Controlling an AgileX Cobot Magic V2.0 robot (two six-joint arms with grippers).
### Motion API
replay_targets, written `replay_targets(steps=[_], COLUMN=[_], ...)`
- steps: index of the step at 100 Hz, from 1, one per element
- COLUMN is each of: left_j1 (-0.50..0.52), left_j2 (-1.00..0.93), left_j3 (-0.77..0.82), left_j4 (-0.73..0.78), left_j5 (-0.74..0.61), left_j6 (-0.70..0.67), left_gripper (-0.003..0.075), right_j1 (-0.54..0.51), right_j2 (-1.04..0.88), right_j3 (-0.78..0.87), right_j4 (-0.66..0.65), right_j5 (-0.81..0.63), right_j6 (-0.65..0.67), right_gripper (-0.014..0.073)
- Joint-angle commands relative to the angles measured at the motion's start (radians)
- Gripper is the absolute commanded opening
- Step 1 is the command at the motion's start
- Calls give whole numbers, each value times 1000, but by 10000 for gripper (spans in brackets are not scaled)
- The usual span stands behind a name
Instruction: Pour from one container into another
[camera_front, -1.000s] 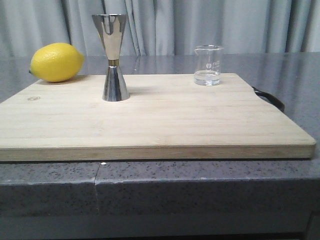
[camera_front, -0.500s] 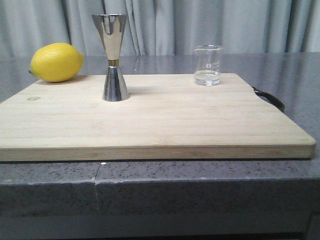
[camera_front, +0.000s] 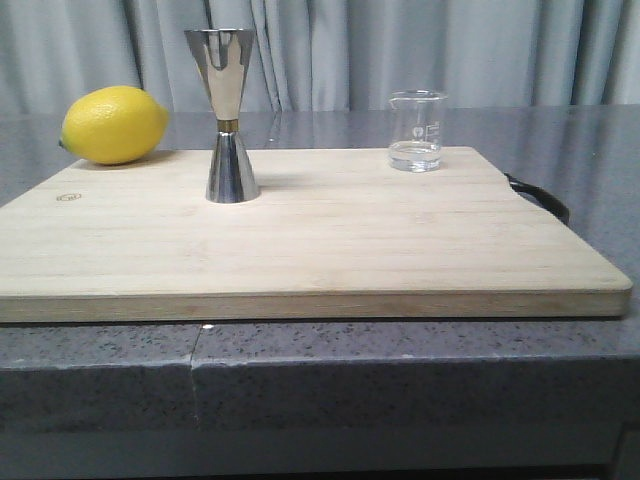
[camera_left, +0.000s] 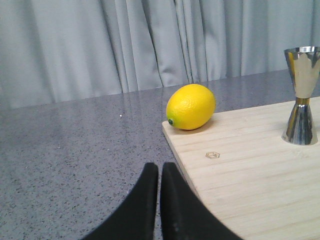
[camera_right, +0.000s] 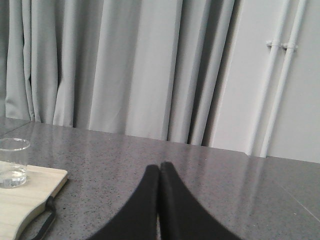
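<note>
Near the pale wooden board's (camera_front: 300, 250) far right corner: small clear glass beaker (camera_front: 415, 131), fragile, slippery; I'd grip mid-wall; left gripper (camera_left: 159, 172), right gripper (camera_right: 159, 172) closed, empty.

A lemon (camera_front: 113, 124) is lying at the far left corner of a pale wooden board (camera_front: 300, 245), its stem end pointing left. The board is resting flat on a speckled grey tabletop (camera_front: 400, 375), with a black loop (camera_front: 538, 195) sticking out at its right edge. Grey curtains (camera_front: 400, 50) are hanging behind.
</note>
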Motion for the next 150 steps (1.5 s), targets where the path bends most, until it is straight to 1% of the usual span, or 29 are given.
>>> replay_targets(steps=[1, 12, 30, 43, 67, 150], left_j1=[4, 4, 4, 10, 86, 86], left_j2=[6, -23, -169, -160, -163, -163], left_j3=[37, 37, 37, 37, 37, 37], left_j4=[-8, -8, -8, -1, -1, -3], left_j5=[-32, -24, 18, 28, 72, 72], left_j6=[-11, -11, -11, -11, -9, -9], left_gripper=[-20, -20, -20, -20, -20, -20], right_j1=[2, 2, 2, 2, 2, 2], right_j2=[17, 17, 17, 17, 17, 17], right_j3=[-26, -26, -26, -26, -26, -26], right_j4=[-15, -15, -15, -15, -15, -15], right_j5=[-19, -19, -19, -22, -22, -22], right_j6=[1, 1, 1, 1, 1, 1], right_gripper=[-75, -75, -75, -75, -75, -75])
